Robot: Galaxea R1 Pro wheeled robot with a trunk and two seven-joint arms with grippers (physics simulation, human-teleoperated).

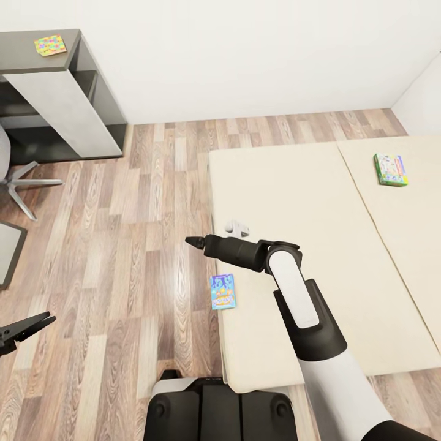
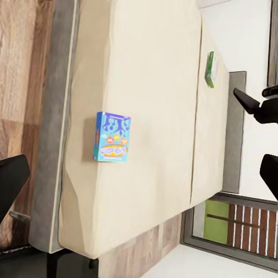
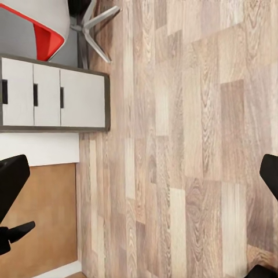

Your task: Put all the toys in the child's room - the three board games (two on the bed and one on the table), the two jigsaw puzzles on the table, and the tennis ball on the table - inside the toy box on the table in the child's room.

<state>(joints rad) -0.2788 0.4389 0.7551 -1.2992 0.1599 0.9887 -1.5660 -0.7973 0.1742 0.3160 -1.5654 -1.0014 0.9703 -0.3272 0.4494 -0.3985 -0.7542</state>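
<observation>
A blue-purple board game (image 1: 223,291) (image 2: 113,137) lies flat on the beige bed (image 1: 318,245) close to its left edge. Far off on the mattress lies a second, green-edged board game (image 1: 391,169) (image 2: 210,69). One jigsaw puzzle (image 1: 51,45) rests on the dark cabinet top of the table (image 1: 24,58) at the back left. My right gripper (image 1: 195,241) (image 3: 142,174) hangs open and empty over the floor just left of the bed. Low at the left, my left gripper (image 1: 27,326) (image 2: 145,165) is open and empty, facing the bed. The toy box and tennis ball are out of view.
A swivel chair's legs (image 1: 24,184) stand on the wood floor (image 1: 135,233) by the desk. A small white-grey object (image 1: 236,229) sits at the bed's edge near my right forearm. A grey drawer unit (image 3: 55,95) shows in the right wrist view.
</observation>
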